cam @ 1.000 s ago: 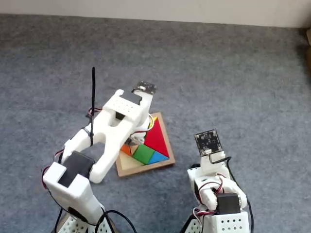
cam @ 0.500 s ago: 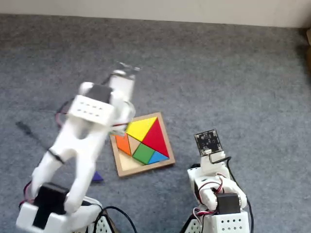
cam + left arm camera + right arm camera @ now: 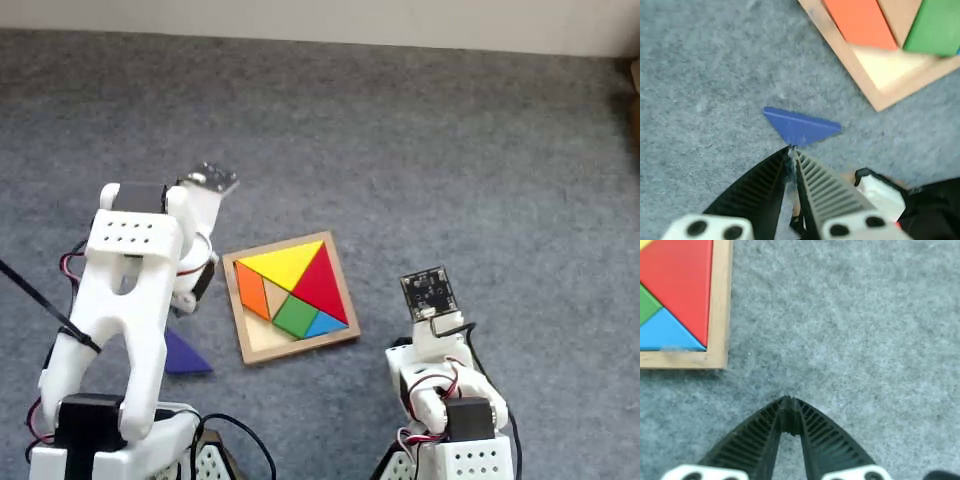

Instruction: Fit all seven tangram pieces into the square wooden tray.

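The left arm has been swung off the tray (image 3: 262,337), where six coloured pieces (image 3: 300,280) are seen fitted. A blue triangle (image 3: 801,128) lies outside, near the tray's bare corner. The left tool (image 3: 791,150) and right tool (image 3: 789,405) are pressed together.

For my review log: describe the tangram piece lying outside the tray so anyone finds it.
Find the square wooden tray on the grey carpet. Off its bare corner lies a blue-purple triangle, the only piece outside the tray.
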### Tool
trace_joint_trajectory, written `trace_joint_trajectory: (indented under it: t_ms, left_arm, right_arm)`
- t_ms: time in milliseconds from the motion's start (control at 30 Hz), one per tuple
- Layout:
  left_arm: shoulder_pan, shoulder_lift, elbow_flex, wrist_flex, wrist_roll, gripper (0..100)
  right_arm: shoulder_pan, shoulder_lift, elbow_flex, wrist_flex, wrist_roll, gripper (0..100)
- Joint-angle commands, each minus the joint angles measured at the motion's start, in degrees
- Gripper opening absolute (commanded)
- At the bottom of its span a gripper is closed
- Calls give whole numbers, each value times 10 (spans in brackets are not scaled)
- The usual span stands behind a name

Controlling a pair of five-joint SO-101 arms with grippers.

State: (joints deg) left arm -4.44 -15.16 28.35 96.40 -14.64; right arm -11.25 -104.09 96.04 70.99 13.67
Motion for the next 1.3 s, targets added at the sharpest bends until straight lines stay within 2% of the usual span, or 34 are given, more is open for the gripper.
trace_joint_trajectory:
  t_ms: [0, 133, 267, 400, 600, 933, 1100, 1267]
  left_arm:
    - [-37, -21, 24, -14, -30, 14]
    - [-87, -20, 87, -74, -32, 14]
    - [-98, -15, 164, -132, -33, 14]
    - [-76, -15, 220, -168, -33, 11]
    - [-4, -15, 290, -254, -30, 14]
    - [4, -14, 247, -357, -28, 14]
    - [7, -20, 179, -334, 43, 14]
    - [5, -20, 80, -194, 96, 11]
  right_arm:
    - [7, -2, 73, 3, 0, 8]
    - [7, -2, 73, 3, 0, 8]
    - [7, -2, 73, 3, 0, 8]
    - [7, -2, 73, 3, 0, 8]
    - [7, -2, 73, 3, 0, 8]
    - [7, -2, 73, 3, 0, 8]
    - [7, -2, 73, 3, 0, 8]
    - [7, -2, 73, 3, 0, 8]
